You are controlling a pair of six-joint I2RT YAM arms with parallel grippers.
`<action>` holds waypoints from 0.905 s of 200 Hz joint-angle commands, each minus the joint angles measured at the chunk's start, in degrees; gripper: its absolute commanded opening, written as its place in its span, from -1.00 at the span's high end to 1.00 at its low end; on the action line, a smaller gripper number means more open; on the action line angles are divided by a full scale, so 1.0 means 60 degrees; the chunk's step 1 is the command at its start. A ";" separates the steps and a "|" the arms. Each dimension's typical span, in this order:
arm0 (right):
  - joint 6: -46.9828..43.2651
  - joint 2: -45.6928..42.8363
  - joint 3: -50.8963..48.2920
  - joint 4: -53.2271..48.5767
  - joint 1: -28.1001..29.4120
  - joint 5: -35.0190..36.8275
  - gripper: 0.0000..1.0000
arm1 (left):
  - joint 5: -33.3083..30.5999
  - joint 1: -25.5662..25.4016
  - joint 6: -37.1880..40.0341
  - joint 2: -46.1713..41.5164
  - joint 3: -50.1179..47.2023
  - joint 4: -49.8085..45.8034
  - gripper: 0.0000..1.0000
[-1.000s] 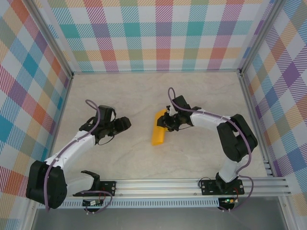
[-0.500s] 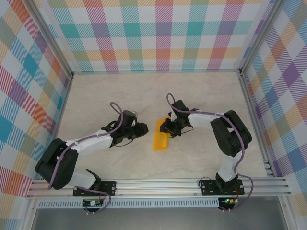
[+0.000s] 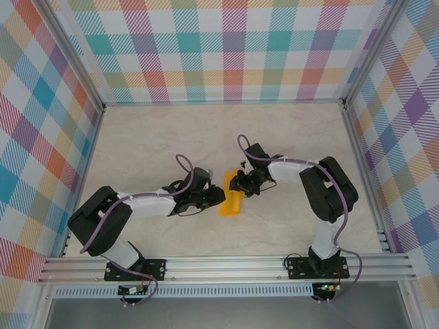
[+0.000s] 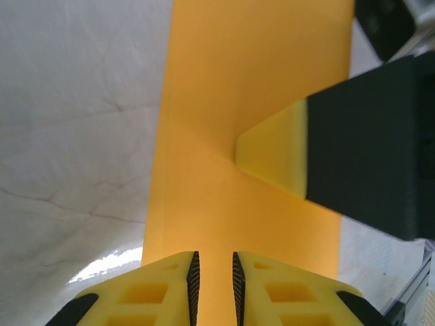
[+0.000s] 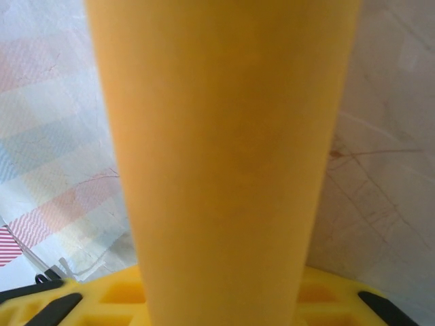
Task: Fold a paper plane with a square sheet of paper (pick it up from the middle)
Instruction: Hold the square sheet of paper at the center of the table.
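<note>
The orange-yellow sheet of paper [image 4: 251, 102] looks smooth and matt, while the marbled table [image 4: 75, 136] shines faintly.

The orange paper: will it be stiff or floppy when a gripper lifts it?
Probably floppy: the orange paper looks very thin. Its lengthwise crease may stiffen it somewhat. Likely light, so on the smooth table it could slide when pushed.
</note>
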 commanded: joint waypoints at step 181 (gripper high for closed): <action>-0.0151 0.0278 0.0203 -0.0875 -0.0025 0.0325 0.35 | 0.0370 -0.0239 -0.0007 0.1505 0.0853 -0.1025 0.76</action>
